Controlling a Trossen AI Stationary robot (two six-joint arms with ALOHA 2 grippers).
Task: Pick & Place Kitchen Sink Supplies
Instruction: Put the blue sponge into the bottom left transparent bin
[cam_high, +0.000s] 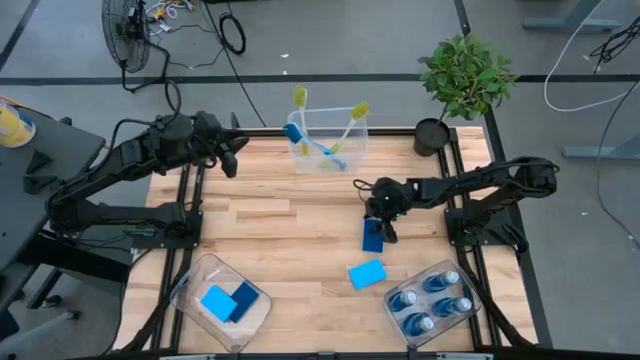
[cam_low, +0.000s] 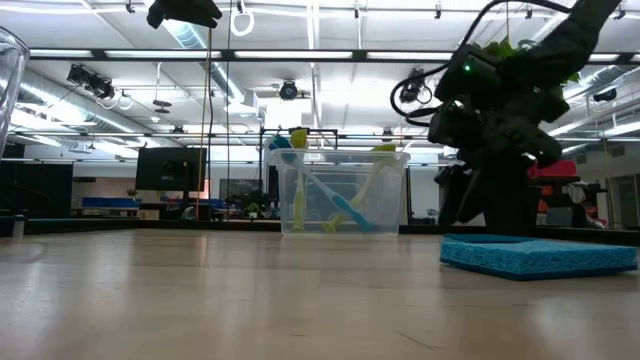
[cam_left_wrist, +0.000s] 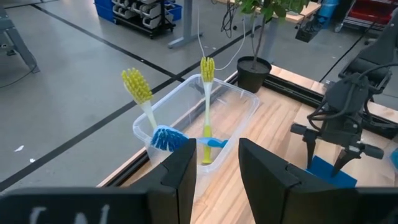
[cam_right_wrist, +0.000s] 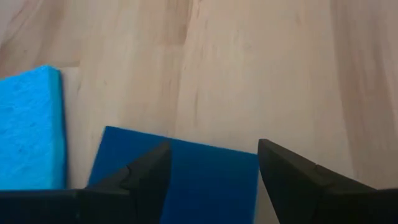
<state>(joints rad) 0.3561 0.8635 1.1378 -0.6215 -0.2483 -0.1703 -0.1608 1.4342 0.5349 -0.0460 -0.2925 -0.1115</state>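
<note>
A dark blue sponge (cam_high: 372, 238) lies flat on the table right of centre, and a light blue sponge (cam_high: 367, 273) lies flat just nearer. My right gripper (cam_high: 381, 226) hangs open, slanting down close over the dark blue sponge's (cam_right_wrist: 186, 177) far end. One finger (cam_right_wrist: 146, 171) stands over the sponge and the other (cam_right_wrist: 289, 171) past its edge. I cannot tell whether they touch it. My left gripper (cam_left_wrist: 217, 155) waits open and empty, high at the table's far left, facing a clear bin (cam_left_wrist: 239, 99) with three dish brushes in it.
A clear bin (cam_high: 432, 300) with several blue soap bottles stands at the near right. Another clear bin (cam_high: 222, 300), at the near left, holds two sponges. A potted plant (cam_high: 465, 75) stands on the table near the far right corner. Bare wood shows in the table's middle.
</note>
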